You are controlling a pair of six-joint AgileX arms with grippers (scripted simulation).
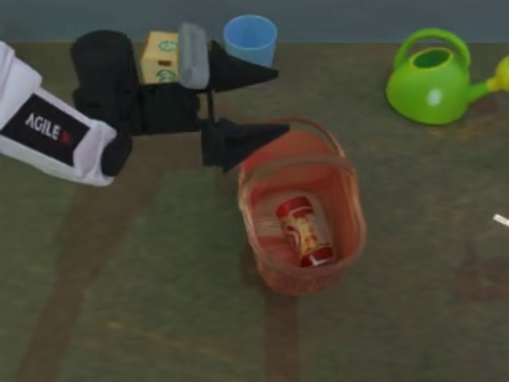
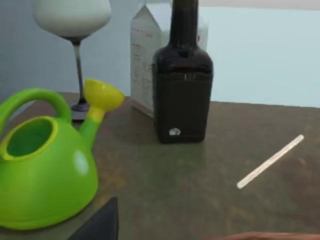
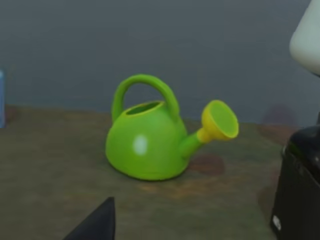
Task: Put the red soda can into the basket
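The red soda can (image 1: 305,231) lies on its side on the slatted bottom of the orange-red basket (image 1: 354,231), near the table's middle. My left gripper (image 1: 280,102) hovers just up and left of the basket's hoop handle (image 1: 318,131), open, nothing between its dark fingers. In the left wrist view one fingertip (image 2: 102,225) and a sliver of the basket rim (image 2: 260,236) show. My right arm is outside the top view; in its wrist view one dark fingertip (image 3: 102,222) shows off to the side, with bare table where the fingers would meet.
A green watering can (image 1: 433,83) stands at the back right, a blue cup (image 1: 250,38) and a yellow box (image 1: 159,56) at the back left. A white stick (image 1: 501,220) lies at the right edge. A dark bottle (image 2: 182,85), a carton (image 2: 142,65) and a wine glass (image 2: 75,30) stand beyond.
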